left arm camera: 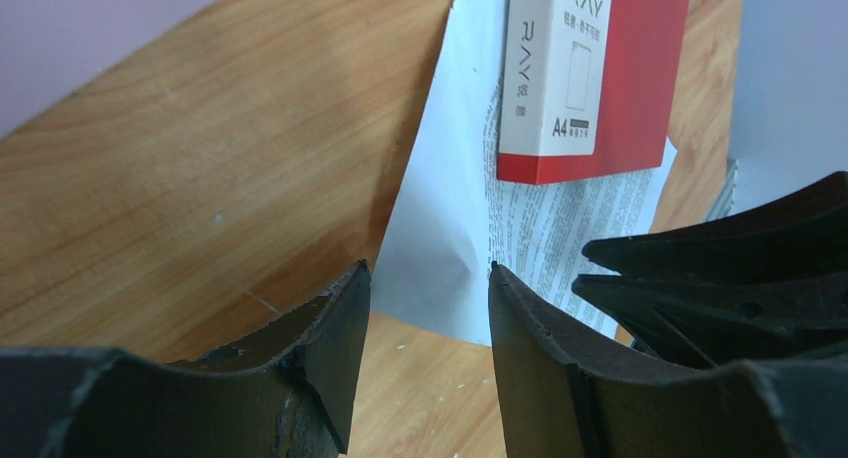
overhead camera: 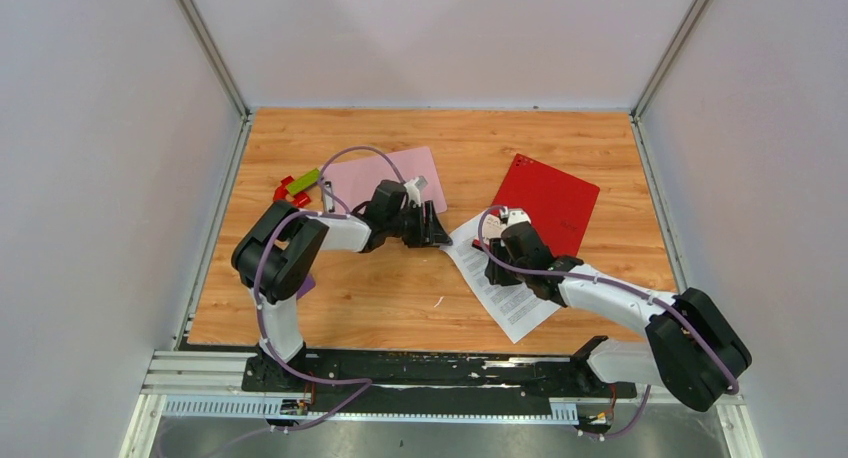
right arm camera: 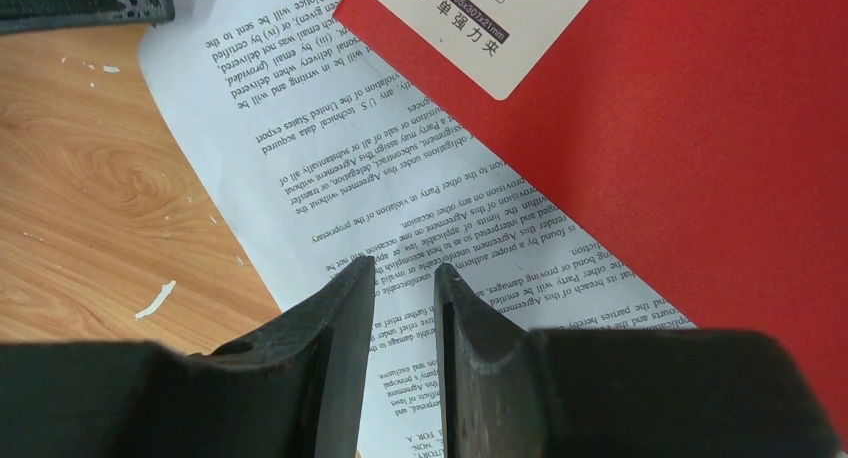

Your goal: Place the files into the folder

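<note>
The files (overhead camera: pixel 512 296) show as white printed paper lying slantwise on the wooden table, the far end tucked beneath the red folder (overhead camera: pixel 548 200). That folder (right arm camera: pixel 700 158) carries a white A4 label (left arm camera: pixel 560 68). My left gripper (overhead camera: pixel 443 232) is open, and its tips (left arm camera: pixel 430 273) stand at the paper's far-left corner (left arm camera: pixel 440 268), which bulges up slightly. My right gripper (overhead camera: pixel 493 265) hovers over the printed sheet (right arm camera: pixel 300 148). Its jaws (right arm camera: pixel 405 270) stand narrowly apart, with text showing through the gap and nothing between them.
A pink sheet (overhead camera: pixel 395 171) lies at the back left, behind the left arm. Small red and green pieces (overhead camera: pixel 296 186) sit beside it. Grey walls close in the table on three sides. The right gripper's black fingers (left arm camera: pixel 720 278) show in the left wrist view.
</note>
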Robot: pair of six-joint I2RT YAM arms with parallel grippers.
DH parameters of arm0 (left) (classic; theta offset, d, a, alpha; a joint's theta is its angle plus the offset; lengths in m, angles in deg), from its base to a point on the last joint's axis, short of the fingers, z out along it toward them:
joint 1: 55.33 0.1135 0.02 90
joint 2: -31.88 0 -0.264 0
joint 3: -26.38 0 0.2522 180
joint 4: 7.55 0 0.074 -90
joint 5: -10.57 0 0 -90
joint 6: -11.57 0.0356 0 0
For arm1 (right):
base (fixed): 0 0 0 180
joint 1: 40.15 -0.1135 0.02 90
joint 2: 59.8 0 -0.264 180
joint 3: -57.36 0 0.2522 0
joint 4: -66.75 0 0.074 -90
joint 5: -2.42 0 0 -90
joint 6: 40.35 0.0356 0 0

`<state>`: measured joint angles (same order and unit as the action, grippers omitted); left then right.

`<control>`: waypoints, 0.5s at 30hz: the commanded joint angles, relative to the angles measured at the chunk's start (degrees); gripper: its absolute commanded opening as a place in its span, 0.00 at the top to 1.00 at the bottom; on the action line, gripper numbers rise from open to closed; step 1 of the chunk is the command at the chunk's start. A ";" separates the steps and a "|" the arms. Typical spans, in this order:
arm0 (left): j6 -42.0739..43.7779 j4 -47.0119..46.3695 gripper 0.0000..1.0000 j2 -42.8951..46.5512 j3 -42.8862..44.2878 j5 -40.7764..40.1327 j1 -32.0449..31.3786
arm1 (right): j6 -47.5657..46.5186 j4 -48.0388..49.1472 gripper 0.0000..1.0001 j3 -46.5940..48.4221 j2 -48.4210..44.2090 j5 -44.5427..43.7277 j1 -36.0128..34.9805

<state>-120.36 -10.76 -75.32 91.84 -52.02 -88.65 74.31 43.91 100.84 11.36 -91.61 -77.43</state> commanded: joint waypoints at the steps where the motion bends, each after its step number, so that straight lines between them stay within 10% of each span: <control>1: -3.81 -3.79 0.44 -0.37 -1.87 3.40 -1.36 | 3.74 5.32 0.70 -1.15 -0.55 -0.95 0.33; 15: -15.44 -18.39 0.44 2.63 -4.28 8.39 -3.41 | 5.24 8.59 0.70 -3.79 1.59 -1.46 0.43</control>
<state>-131.26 -21.03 -75.32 87.56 -45.55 -90.91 78.22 49.81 97.62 12.86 -92.25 -77.23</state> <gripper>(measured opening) 0.556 0.299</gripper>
